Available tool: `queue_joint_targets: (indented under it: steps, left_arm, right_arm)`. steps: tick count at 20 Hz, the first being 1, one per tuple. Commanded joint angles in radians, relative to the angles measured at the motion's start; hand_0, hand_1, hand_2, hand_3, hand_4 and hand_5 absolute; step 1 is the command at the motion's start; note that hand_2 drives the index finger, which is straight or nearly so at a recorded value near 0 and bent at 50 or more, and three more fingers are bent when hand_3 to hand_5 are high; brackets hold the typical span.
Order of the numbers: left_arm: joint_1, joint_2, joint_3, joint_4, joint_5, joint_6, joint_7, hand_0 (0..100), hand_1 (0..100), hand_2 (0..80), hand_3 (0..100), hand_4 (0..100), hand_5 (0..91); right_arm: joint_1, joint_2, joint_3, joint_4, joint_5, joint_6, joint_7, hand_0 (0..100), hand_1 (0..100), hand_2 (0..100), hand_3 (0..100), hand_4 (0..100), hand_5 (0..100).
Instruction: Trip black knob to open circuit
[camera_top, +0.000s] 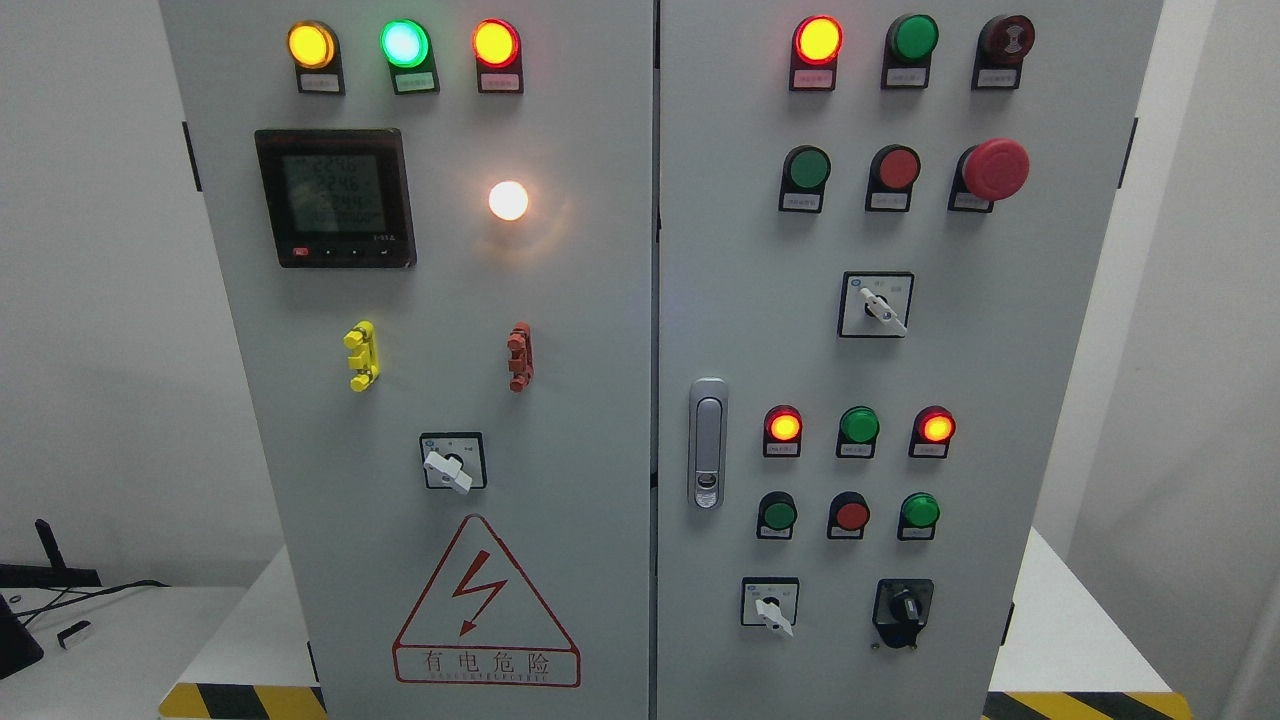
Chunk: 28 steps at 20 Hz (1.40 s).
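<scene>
Black knob (904, 607) sits at cabinet (600, 300) right door's lower right corner, ptr upright. No robot hands in view, so grip state can't be told.

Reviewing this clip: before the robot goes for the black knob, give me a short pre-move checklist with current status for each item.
1. Black knob in view, lower right of the right door: ok.
2. Nothing in front of the knob: ok.
3. Neighbouring white selector switch stands apart from the knob: ok.
4. Knob's current position readable: cannot tell, markings too small.
5. A robot hand in view and ready: not ok, neither hand shows.
6. Red mushroom button far from the reach path, upper right: ok.
</scene>
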Motion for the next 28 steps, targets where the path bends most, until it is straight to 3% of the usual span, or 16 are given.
queue_joint_targets:
  steps: [1,6,12,22,28]
  left_arm:
    - [0.0,0.001,0.0,0.001,-0.031,0.001,0.0,12,39,0.0,0,0,0.0]
    - [0.0,-0.001,0.0,0.001,-0.031,0.001,0.0,12,39,0.0,0,0,0.0]
    - [0.0,0.001,0.0,-0.001,-0.031,0.001,0.0,12,39,0.0,0,0,0.0]
    - [0.0,-0.001,0.0,-0.001,-0.031,0.001,0.0,12,39,0.0,0,0,0.0]
    - [0.0,0.001,0.0,0.001,-0.031,0.001,0.0,12,39,0.0,0,0,0.0]
  right_arm:
    - [-0.128,0.017,-0.004,-0.104,0.017,0.106,-0.005,19,61,43,78,81,95]
    - [-0.211,0.017,0.007,-0.1,0.021,0.295,-0.005,17,71,41,77,82,96]
    - [-0.266,0.02,0.033,-0.052,0.067,0.388,-0.008,16,76,41,76,83,96]
    - [-0.323,0.06,0.068,0.072,0.078,0.447,-0.008,20,78,45,78,85,98]
    - [-0.361,0.085,0.08,0.135,0.081,0.45,-0.01,26,73,45,78,86,98]
